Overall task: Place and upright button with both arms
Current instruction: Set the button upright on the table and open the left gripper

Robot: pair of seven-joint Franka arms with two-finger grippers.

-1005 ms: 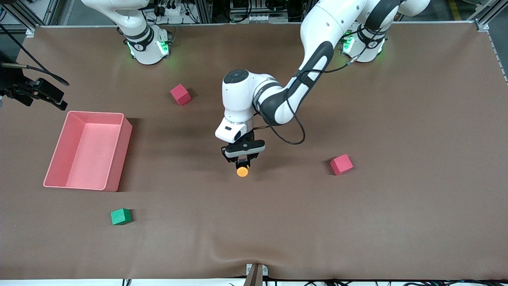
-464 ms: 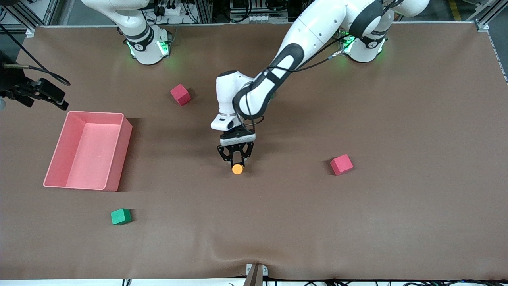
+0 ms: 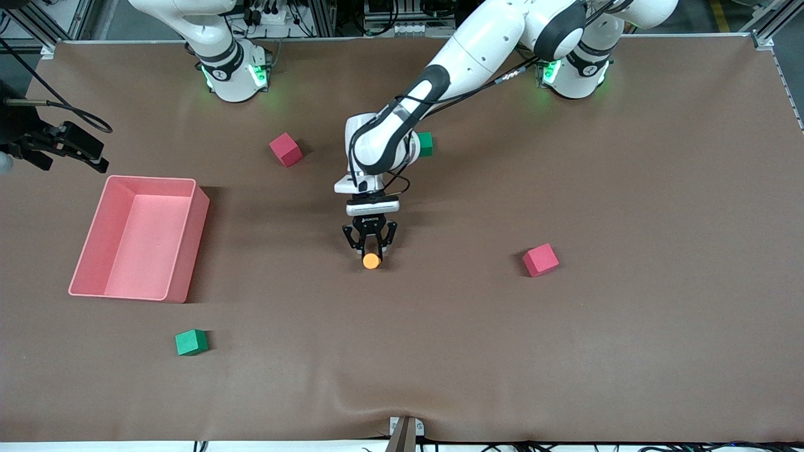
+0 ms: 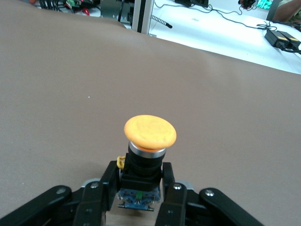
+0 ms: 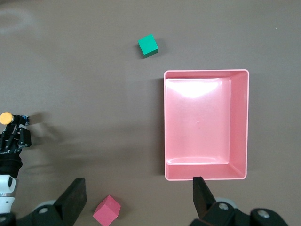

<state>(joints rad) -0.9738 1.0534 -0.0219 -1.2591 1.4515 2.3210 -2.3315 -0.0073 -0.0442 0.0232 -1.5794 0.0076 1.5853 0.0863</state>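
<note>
My left gripper (image 3: 371,251) is shut on the button (image 3: 371,261) over the middle of the table, just above the brown mat. In the left wrist view the fingers (image 4: 109,176) clamp the button's black body, its orange cap (image 4: 150,131) points away from the gripper, and its bluish end sits between the jaws. My left gripper (image 4: 140,178) holds it low over the mat; I cannot tell whether it touches. My right gripper (image 5: 138,181) is open and empty, high over the mat beside the pink tray (image 5: 206,73), and waits.
The pink tray (image 3: 200,207) stands toward the right arm's end. One pink cube (image 3: 286,149) lies near the right arm's base, another (image 3: 540,260) toward the left arm's end. One green cube (image 3: 191,342) lies nearer the front camera than the tray, another (image 3: 425,144) beside the left forearm.
My left arm has swung and turned its wrist. The gripper with the button has shifted slightly toward the right arm's end. The green cube beside the forearm has come into view.
</note>
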